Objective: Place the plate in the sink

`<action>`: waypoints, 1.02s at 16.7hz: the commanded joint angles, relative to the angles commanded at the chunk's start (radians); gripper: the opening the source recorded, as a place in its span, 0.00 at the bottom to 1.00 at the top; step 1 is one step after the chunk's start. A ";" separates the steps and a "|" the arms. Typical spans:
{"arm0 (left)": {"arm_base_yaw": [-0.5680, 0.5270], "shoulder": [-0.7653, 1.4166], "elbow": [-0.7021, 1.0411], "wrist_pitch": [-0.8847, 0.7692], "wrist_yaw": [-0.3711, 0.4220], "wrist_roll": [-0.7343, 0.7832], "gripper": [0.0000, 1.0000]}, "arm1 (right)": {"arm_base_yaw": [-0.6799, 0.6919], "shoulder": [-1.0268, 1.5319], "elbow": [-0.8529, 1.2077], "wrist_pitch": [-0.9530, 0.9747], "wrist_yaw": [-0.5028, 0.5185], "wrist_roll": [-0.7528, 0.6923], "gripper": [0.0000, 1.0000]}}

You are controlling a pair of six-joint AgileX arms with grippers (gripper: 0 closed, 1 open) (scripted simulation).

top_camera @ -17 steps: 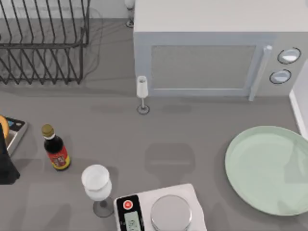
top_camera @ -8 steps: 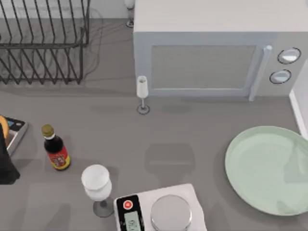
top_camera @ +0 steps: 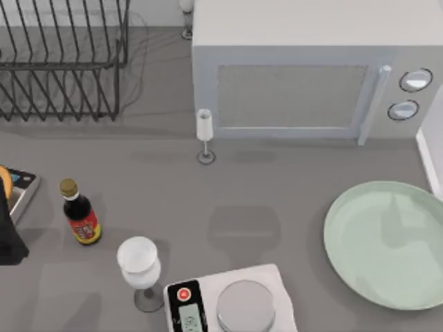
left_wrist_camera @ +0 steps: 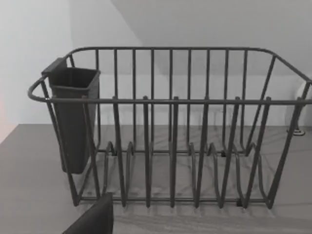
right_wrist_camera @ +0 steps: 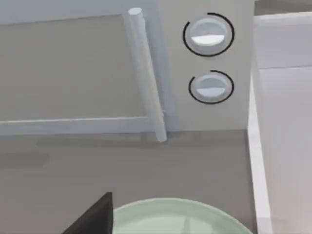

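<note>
From above, you have the plate (top_camera: 386,243) lying flat on the grey counter (top_camera: 263,187) at the right side, its edge running off the view's right border, just in front of the microwave (top_camera: 311,72) and near the pale strip of the sink (top_camera: 428,162) rim at the far right, and nothing is gripping it. To the plate's left sits the kitchen scale (top_camera: 232,304) with its round steel platter, then a stemmed glass (top_camera: 140,270), a dark sauce bottle (top_camera: 79,213), and a slimmer glass (top_camera: 205,135) standing in front of the microwave door. The wire dish rack (top_camera: 62,62) fills the far left corner, and a dark piece of your left arm (top_camera: 8,235) pokes in at the left edge. Over to your left wrist camera: the dish rack (left_wrist_camera: 170,131) faces you with its dark cutlery cup (left_wrist_camera: 73,117), and a dark fingertip (left_wrist_camera: 95,219) cuts in, so you cannot tell how that hand stands. Your right wrist camera looks at the microwave (right_wrist_camera: 146,68) handle and dials, the plate (right_wrist_camera: 180,217) rim, the sink (right_wrist_camera: 256,146) edge, and one dark fingertip (right_wrist_camera: 95,214) beside the plate; apart or together, you cannot tell there either
</note>
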 joint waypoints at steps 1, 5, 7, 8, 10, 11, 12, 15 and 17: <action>0.000 0.000 0.000 0.000 0.000 0.000 1.00 | 0.029 0.095 0.069 -0.055 0.000 0.030 1.00; 0.000 0.000 0.000 0.000 0.000 0.000 1.00 | 0.153 0.511 0.363 -0.289 0.000 0.157 1.00; 0.000 0.000 0.000 0.000 0.000 0.000 1.00 | 0.214 0.720 0.508 -0.404 0.000 0.219 1.00; 0.000 0.000 0.000 0.000 0.000 0.000 1.00 | 0.243 0.820 0.578 -0.459 0.000 0.249 1.00; 0.000 0.000 0.000 0.000 0.000 0.000 1.00 | 0.296 1.005 0.706 -0.559 0.000 0.304 1.00; 0.000 0.000 0.000 0.000 0.000 0.000 1.00 | 0.320 1.087 0.763 -0.604 0.000 0.328 1.00; 0.000 0.000 0.000 0.000 0.000 0.000 1.00 | 0.342 1.161 0.814 -0.645 0.000 0.350 1.00; 0.000 0.000 0.000 0.000 0.000 0.000 1.00 | 0.390 1.319 0.929 -0.736 0.000 0.400 1.00; 0.000 0.000 0.000 0.000 0.000 0.000 1.00 | 0.407 1.372 0.968 -0.768 0.000 0.417 1.00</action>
